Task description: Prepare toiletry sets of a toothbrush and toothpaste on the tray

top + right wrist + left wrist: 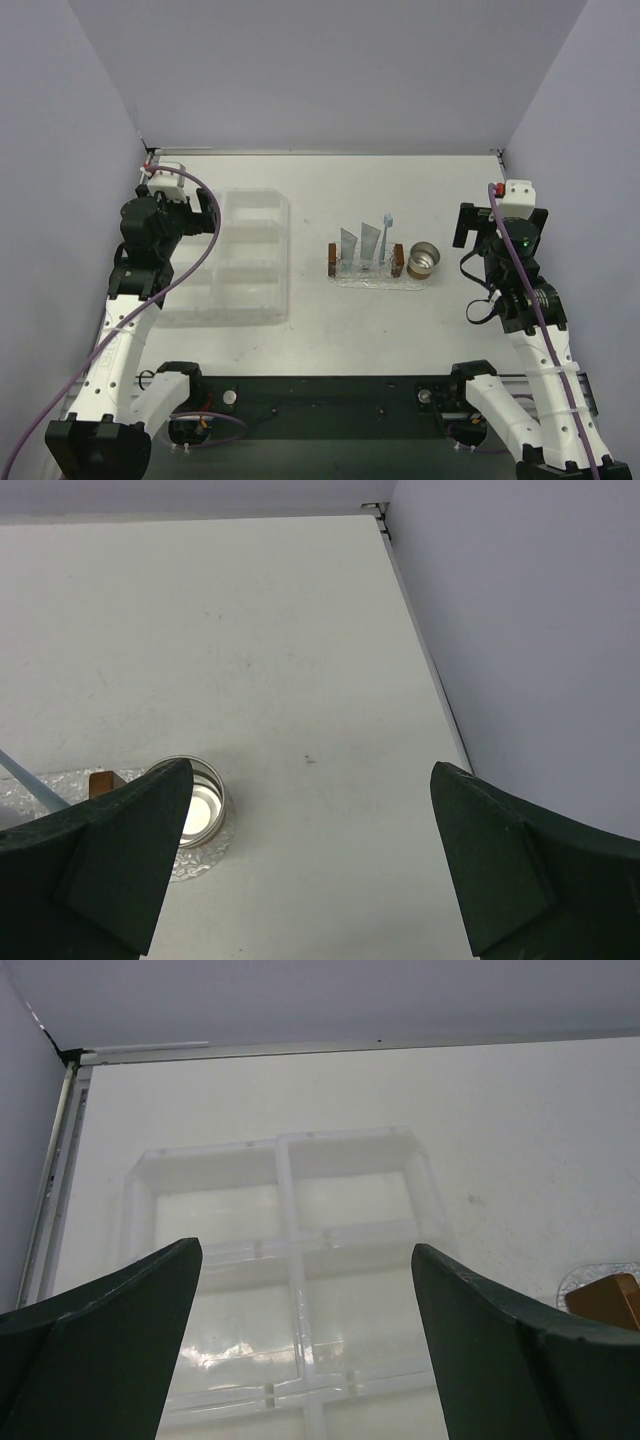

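Note:
The clear bumpy oval tray (380, 282) lies right of the table's centre. Two pale toothpaste tubes (348, 248) (370, 243) and a light-blue toothbrush (386, 238) stand upright on it. My left gripper (205, 215) is open and empty above the clear compartment box, well left of the tray. In the left wrist view its fingers (150, 1300) spread wide and only the tray's edge (592, 1278) shows. My right gripper (464, 226) is open and empty, right of the tray. The right wrist view shows the tray's end (190, 865) and a slice of the toothbrush (25, 780).
A larger clear rectangular box with compartments (240, 262) (290, 1260) lies on the left. On the tray stand two brown blocks (332, 260) (398, 260) and a small metal cup (424, 260) (200, 805). Lilac walls close three sides.

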`<state>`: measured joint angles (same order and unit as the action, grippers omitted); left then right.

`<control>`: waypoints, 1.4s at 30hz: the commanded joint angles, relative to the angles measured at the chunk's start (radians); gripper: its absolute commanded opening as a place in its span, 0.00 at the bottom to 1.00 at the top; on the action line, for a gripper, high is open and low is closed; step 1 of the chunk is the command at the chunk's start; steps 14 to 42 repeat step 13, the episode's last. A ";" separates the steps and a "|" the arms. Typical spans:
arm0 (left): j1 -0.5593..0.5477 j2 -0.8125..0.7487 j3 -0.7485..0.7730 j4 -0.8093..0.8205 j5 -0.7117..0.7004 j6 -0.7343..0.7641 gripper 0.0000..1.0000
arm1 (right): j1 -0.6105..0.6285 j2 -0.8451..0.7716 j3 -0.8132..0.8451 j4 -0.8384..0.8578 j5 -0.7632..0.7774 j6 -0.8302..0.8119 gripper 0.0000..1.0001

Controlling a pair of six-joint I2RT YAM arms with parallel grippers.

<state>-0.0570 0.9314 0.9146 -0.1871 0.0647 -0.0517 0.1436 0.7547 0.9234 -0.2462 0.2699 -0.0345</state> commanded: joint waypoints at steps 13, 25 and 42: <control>0.005 -0.008 0.004 0.044 0.007 -0.005 0.97 | -0.010 0.015 -0.009 0.045 0.045 -0.018 0.97; 0.005 -0.008 0.004 0.044 0.007 -0.005 0.97 | -0.010 0.015 -0.009 0.045 0.045 -0.018 0.97; 0.005 -0.008 0.004 0.044 0.007 -0.005 0.97 | -0.010 0.015 -0.009 0.045 0.045 -0.018 0.97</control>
